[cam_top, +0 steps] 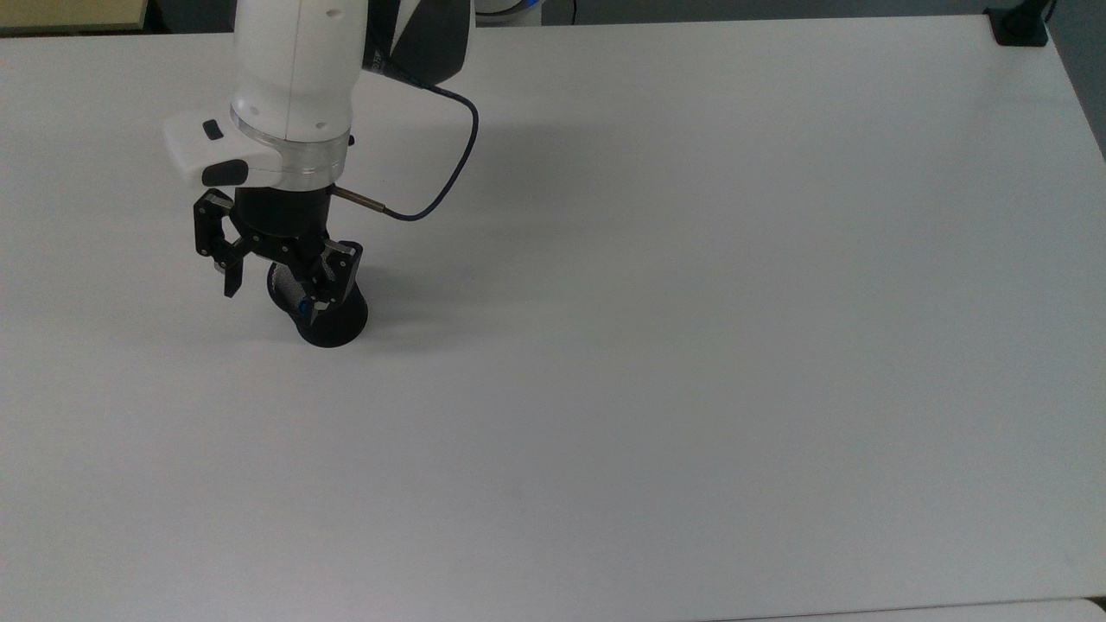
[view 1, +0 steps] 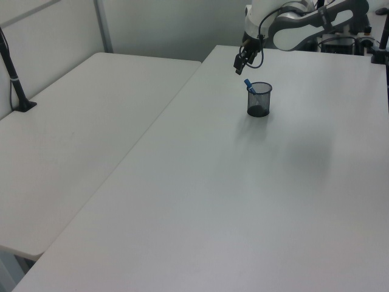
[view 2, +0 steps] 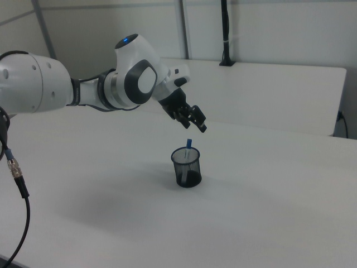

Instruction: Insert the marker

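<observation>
- Marker (view 2: 188,143) position: it stands inside the black mesh cup (view 2: 186,168), leaning on the rim, with its blue end poking up above the rim. You can confirm the blue end at the cup mouth in the left view (view 1: 248,85) and as a small blue spot in the top view (cam_top: 302,305).
- Pincer (cam_top: 275,281) state: fingers spread apart, holding nothing. It hangs just above the cup mouth, apart from the marker; see also the right view (view 2: 192,119).
- Reason for the lean: the cup is wider than the slim marker, so the marker rests against the wall rather than upright. Judge this as a stable rest.
- Cup placement: it stands upright on the white counter (cam_top: 691,345), near the top view's left, with open counter around it.
- Task status, by judgement: insertion looks complete. Your remaining concern is lifting the arm straight up so that no finger clips the rim or the protruding blue end.
</observation>
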